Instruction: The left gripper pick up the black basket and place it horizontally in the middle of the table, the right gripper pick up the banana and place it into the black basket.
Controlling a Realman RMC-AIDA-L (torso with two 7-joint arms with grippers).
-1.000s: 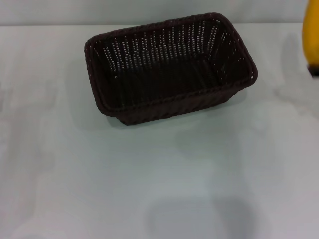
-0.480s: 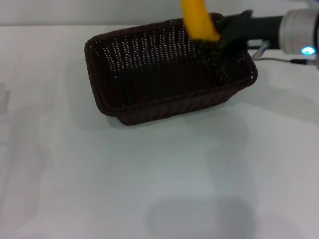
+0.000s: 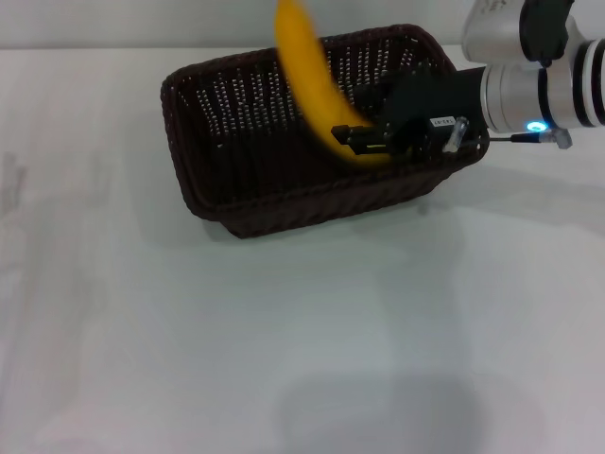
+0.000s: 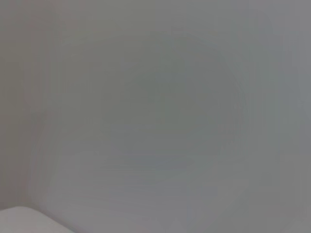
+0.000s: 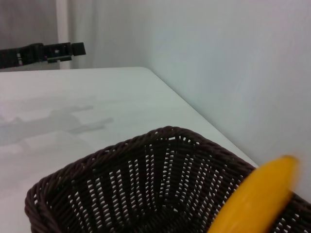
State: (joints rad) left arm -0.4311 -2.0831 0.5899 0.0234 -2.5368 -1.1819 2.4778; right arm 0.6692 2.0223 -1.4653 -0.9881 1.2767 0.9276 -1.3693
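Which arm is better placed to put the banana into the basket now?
The right. Its gripper already holds the banana over the basket. The left gripper is far away.

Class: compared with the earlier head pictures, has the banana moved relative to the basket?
Yes. The banana has travelled leftward from the right edge to above the black basket, held by the right hand.

Bare lab-like setup: plain white table (image 3: 189, 331), blank wall (image 5: 233, 73).
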